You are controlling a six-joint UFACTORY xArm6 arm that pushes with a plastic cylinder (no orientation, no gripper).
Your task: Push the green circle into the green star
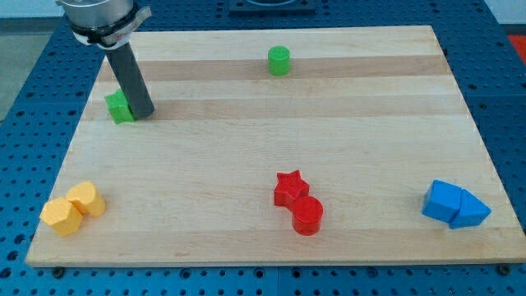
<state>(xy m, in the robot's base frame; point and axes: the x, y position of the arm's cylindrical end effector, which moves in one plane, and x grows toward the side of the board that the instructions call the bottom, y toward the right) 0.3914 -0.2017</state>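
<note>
There are no fingers to speak of, only the tip [141, 113] touching the green star's [120, 107] right side, so it should circle behind the green circle [279, 61], far right, and push it leftward across the desk [246, 164].

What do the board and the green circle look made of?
The board looks like pale wood: grain lines and glued strips show, matte finish. The green circle looks like moulded plastic or painted wood; its even colour and soft sheen leave that open.
</note>
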